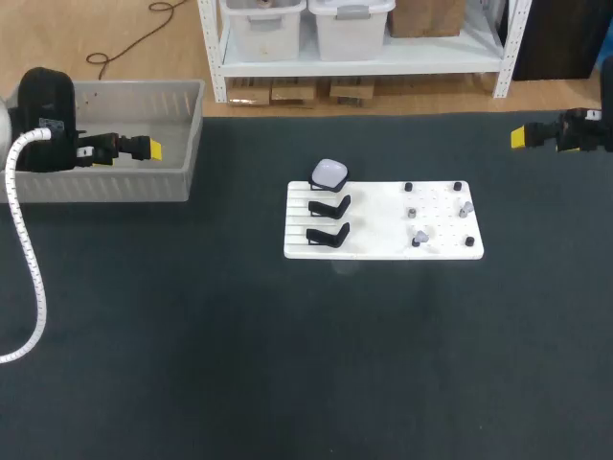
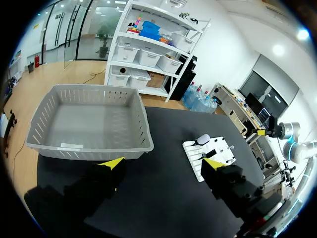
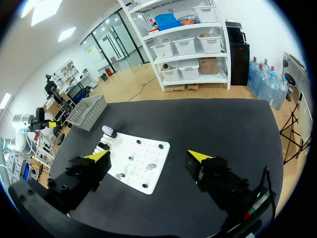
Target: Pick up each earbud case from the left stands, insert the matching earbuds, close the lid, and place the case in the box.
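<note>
One white earbud case (image 1: 329, 173) sits on the rearmost of three black stands at the left end of a white board (image 1: 383, 251); the two nearer stands (image 1: 329, 219) are bare. Small earbuds (image 1: 420, 236) lie on the board's right half. My left gripper (image 1: 151, 150) hangs open over the grey box (image 1: 192, 144) at the far left, well away from the board. My right gripper (image 1: 518, 137) is open at the far right edge, holding nothing. From the left wrist, the box (image 2: 138, 111) and case (image 2: 203, 140) lie ahead of the open left gripper (image 2: 162, 163). Ahead of the open right gripper (image 3: 148, 156) lies the board (image 3: 148, 181).
Short black pegs (image 1: 458, 186) stand among the earbuds on the board. Dark table cloth surrounds the board on every side. The box's tall slatted walls rise at the table's left rear corner.
</note>
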{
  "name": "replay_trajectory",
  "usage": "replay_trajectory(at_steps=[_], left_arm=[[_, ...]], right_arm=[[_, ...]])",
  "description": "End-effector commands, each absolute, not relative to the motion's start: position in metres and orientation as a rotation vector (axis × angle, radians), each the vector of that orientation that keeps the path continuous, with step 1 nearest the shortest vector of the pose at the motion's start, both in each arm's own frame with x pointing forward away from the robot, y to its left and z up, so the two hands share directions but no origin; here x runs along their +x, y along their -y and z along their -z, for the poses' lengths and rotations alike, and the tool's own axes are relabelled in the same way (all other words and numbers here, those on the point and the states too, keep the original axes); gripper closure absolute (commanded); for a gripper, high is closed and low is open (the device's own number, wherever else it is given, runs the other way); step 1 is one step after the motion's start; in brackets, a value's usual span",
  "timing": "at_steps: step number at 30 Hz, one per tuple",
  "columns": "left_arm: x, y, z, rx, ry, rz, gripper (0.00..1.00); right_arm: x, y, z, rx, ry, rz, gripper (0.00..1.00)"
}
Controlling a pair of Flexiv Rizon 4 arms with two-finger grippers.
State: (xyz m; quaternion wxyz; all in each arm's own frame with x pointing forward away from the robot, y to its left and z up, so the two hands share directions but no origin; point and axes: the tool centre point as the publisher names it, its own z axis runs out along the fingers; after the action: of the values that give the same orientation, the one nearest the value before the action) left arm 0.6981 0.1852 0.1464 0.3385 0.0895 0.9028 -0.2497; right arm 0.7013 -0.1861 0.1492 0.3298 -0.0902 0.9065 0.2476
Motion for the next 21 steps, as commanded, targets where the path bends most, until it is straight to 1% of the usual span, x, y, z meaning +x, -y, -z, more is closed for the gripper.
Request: replay_trajectory(at_steps=[1,8,21], left_arm=[[0.698,-0.181,-0.152,0.312,-2.288,0.752,0.0],[0.706,-0.165,-0.163,0.62,-2.122,0.919,0.0],[0.737,-0.125,-0.178,1.204,-1.834,0.98,0.0]], right_arm=[[0.701,0.186,-0.149,-0.236,-2.372,-0.646,0.0],[0.701,0.186,-0.149,-0.236,-2.372,-0.646,0.0],[0.701,0.186,-0.149,-0.236,-2.372,-0.646,0.0]])
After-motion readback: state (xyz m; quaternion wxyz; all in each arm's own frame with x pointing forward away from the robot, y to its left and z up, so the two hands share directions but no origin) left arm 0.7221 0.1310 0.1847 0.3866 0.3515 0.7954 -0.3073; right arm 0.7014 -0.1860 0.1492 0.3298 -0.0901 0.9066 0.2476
